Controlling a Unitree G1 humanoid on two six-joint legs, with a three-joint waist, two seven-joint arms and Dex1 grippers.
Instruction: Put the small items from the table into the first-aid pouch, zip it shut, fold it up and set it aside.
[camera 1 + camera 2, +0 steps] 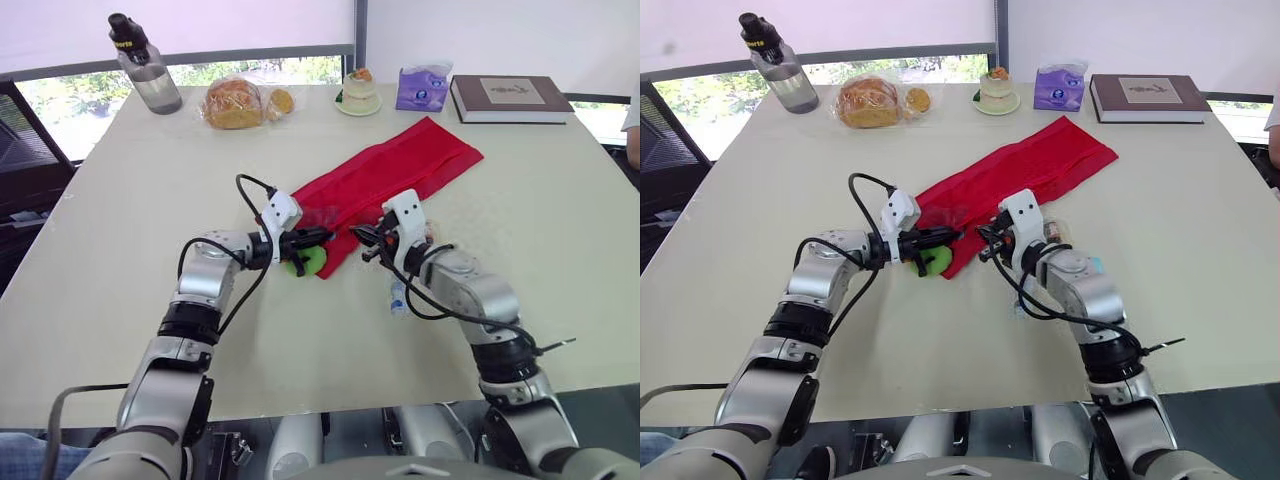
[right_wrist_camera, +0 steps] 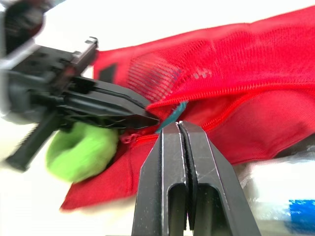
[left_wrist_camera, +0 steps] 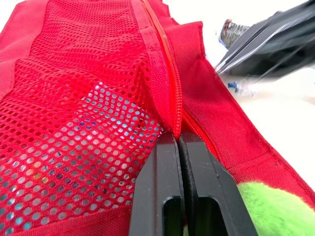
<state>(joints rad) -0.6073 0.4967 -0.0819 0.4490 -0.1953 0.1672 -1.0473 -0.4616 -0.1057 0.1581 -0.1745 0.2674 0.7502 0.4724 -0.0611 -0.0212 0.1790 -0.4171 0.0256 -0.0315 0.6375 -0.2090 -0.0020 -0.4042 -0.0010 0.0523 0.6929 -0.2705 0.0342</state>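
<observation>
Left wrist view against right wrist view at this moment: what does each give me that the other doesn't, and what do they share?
Left wrist view: the mesh pocket close up, with small items glinting through its holes. Right wrist view: the right gripper shut and empty, with a teal piece beyond its tips. Shared: the red pouch, its zipper, the green item, and the left gripper pinching the zipper edge.

Well beyond the left gripper (image 1: 325,236), near the far edge of the surface (image 1: 110,210), a water bottle (image 1: 145,65) stands upright with bagged bread (image 1: 235,102) beside it. Well beyond the right gripper (image 1: 362,235) sit a small cake on a saucer (image 1: 358,92), a purple tissue pack (image 1: 423,87) and a closed book (image 1: 508,98).
</observation>
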